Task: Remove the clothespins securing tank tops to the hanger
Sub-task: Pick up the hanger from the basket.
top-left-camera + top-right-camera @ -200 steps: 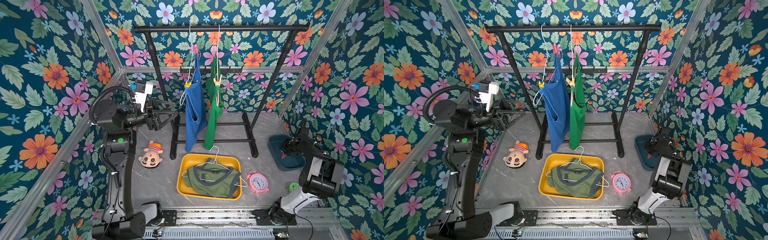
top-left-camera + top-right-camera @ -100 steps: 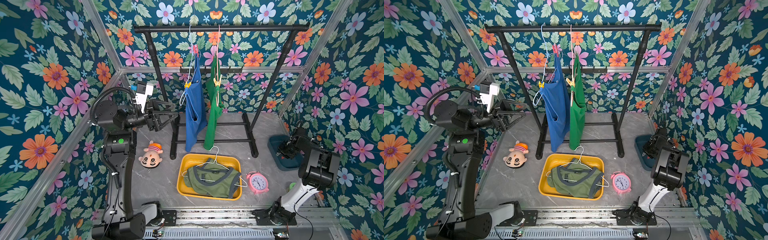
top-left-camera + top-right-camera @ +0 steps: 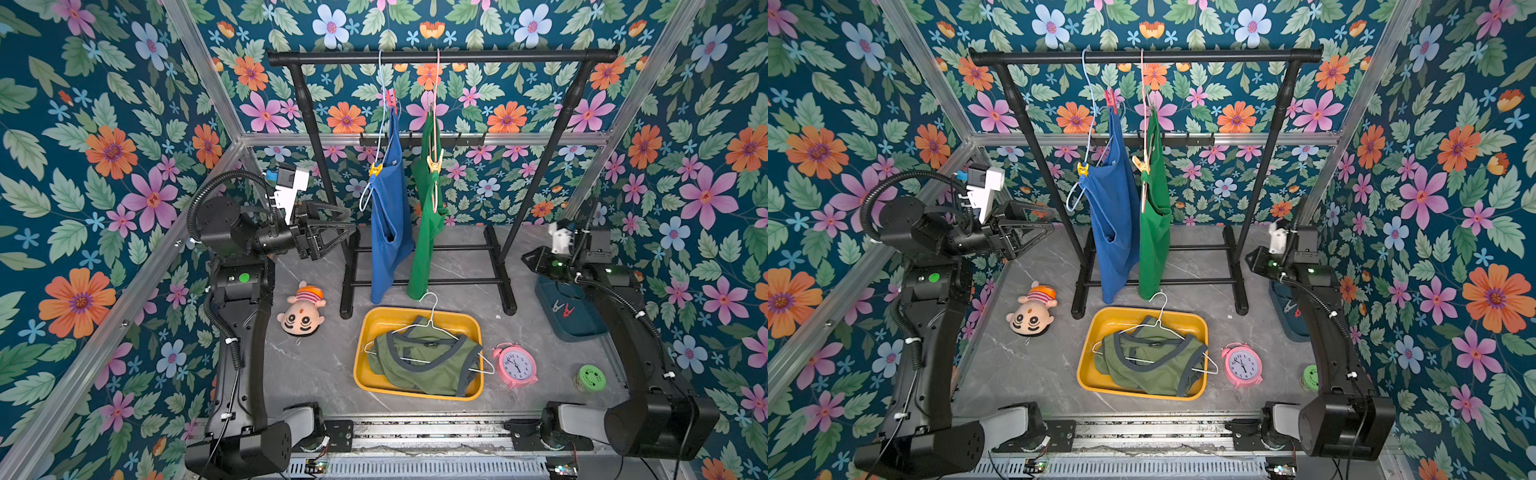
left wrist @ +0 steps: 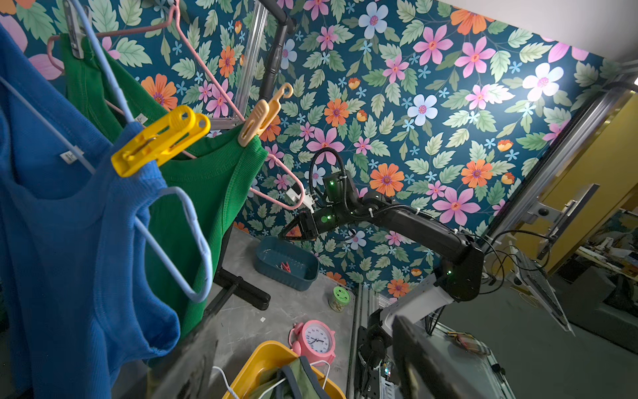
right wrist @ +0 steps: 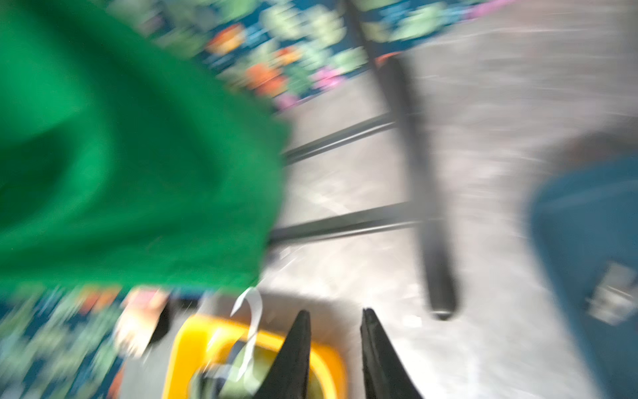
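On the black rack hang a blue tank top and a green tank top. A yellow clothespin and a red clothespin pin the blue one to its blue hanger. A pale yellow clothespin pins the green one to its pink hanger. The left wrist view shows both yellow clothespins close up. An olive tank top lies in the yellow tray. My left gripper stands open left of the blue top. My right gripper is open and empty near the rack's right foot.
A dark blue bin at the right wall holds loose clothespins. A doll lies left of the rack's foot. A pink clock and a green jar stand at the front right.
My right gripper has left the blue bin and swung up and left toward the rack, its wrist view blurred by the motion. My left arm has hardly moved.
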